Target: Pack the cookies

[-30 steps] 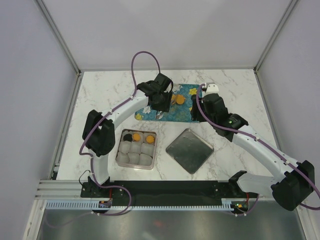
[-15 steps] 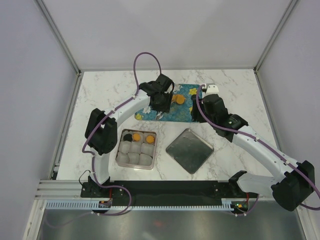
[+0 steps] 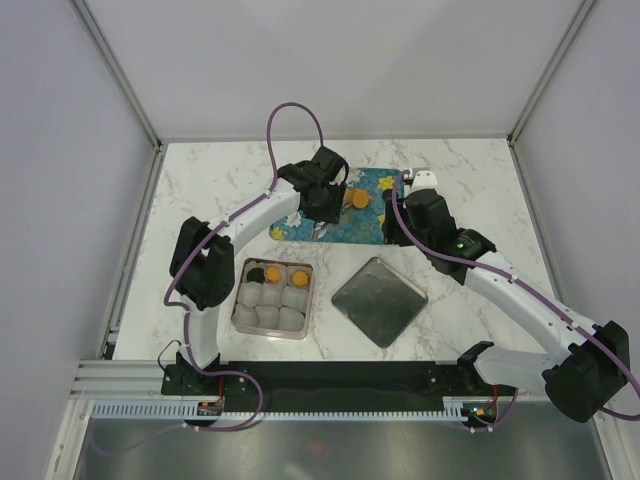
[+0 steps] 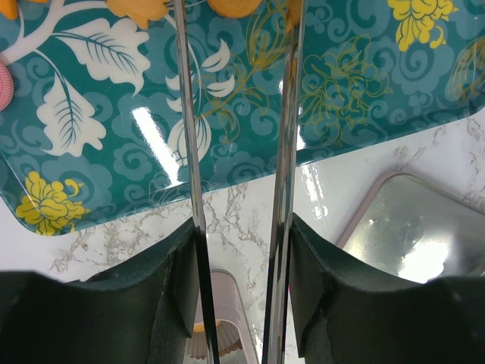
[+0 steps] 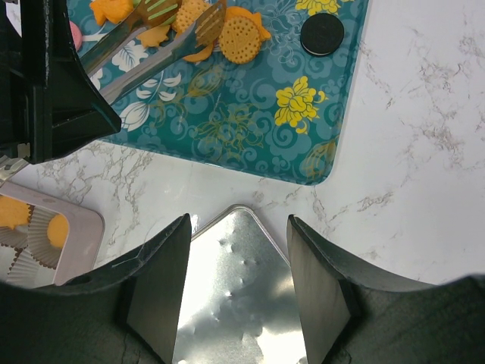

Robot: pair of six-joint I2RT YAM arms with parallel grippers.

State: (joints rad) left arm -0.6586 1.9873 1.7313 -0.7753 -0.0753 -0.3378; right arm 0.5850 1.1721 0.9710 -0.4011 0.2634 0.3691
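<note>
The cookies [image 5: 241, 38] lie in a cluster on a teal flowered tray [image 5: 250, 114], mostly orange, with a black one [image 5: 320, 33] apart. My left gripper [image 4: 241, 227] is shut on metal tongs [image 4: 188, 152], whose green-tipped ends [image 5: 159, 11] sit among the orange cookies [image 3: 360, 198]. I cannot tell whether the tips hold one. My right gripper [image 5: 236, 227] stands open with nothing in it, high above the tray's right edge, behind a square metal lid [image 5: 235, 296]. A tin [image 3: 310, 300] of white paper cups holds two orange cookies [image 3: 272, 275] and a black one [image 3: 256, 274].
The lid [image 3: 379, 300] lies on the marble table between the tin and the right arm. The tray [image 3: 355, 228] sits at the back centre, the left gripper [image 3: 325, 195] over its left half and the right gripper [image 3: 398, 228] at its right edge. Walls enclose three sides.
The left arm has shifted slightly toward the tray with the tongs. The right arm has not moved.
</note>
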